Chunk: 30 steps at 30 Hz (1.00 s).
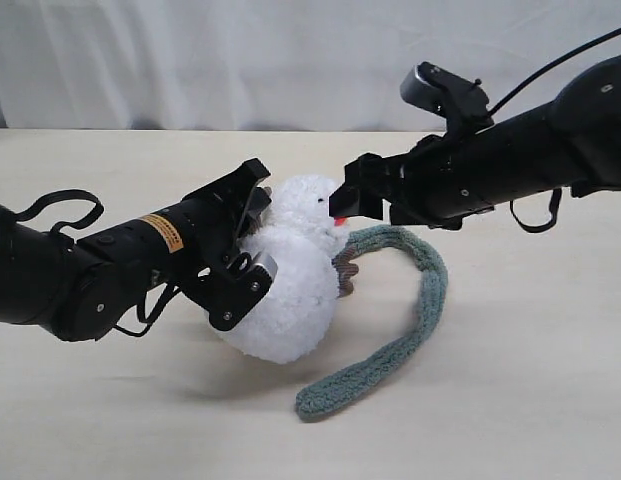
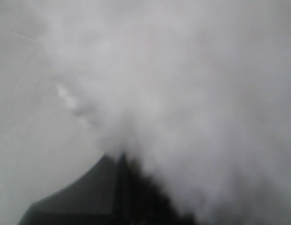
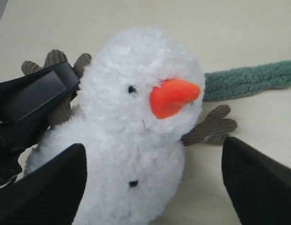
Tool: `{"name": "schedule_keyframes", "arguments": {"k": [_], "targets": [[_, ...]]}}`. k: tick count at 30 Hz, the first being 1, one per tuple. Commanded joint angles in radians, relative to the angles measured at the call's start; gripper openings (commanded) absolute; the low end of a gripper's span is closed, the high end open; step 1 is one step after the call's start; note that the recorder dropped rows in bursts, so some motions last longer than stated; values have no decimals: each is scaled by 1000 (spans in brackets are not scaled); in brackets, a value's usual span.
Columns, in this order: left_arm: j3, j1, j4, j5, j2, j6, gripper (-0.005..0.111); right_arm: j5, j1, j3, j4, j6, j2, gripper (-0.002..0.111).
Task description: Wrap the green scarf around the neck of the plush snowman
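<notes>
You've got fluffy white plush on the snowman, smooth matt orange cloth on its nose, ribbed brown corduroy arms. Beside it, your scarf is nubbly matt fleece; fingers matt black, finely textured; counter smooth, matt.

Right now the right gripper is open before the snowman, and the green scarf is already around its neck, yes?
No. The green scarf lies on the table beside the plush snowman, not around its neck; the exterior view shows it.
</notes>
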Motion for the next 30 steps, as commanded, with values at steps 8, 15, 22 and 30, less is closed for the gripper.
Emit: {"name": "schedule_keyframes", "arguments": {"k": [8,15,22,30], "targets": [[-6,-2,-19,-2,-6,-13,0,20,26,-73,104,8,153,74],[-6,-2,-23,15,-6,-15,0,-28,69,-73,101,-28,199,74],[-6,-2,-23,22,-6,-15,0,-57,69,-73,360,-320,246,74],[-6,-2,-3,22,-6,-15,0,-35,69,-73,467,-487,246,85]]}}
